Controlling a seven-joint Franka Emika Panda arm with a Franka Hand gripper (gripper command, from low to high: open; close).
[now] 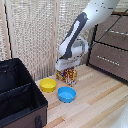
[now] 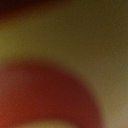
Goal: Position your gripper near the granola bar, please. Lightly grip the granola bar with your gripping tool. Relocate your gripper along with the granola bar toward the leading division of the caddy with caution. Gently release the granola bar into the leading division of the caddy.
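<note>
One light, stiff carton: granola bar stands upright under gripper; pinch flat faces near top, gently; finger state unclear, wrist view pure blur

The light wooden tabletop carries the granola bar right under my gripper, a yellow bowl beside it, a blue bowl nearer the camera, and the black caddy nearer still.

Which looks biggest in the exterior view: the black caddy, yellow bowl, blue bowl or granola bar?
1. Caddy, by far, though nearest the camera.
2. Blue bowl and yellow bowl, alike; no ranking.
3. Granola bar, partly hidden under the gripper.
</note>
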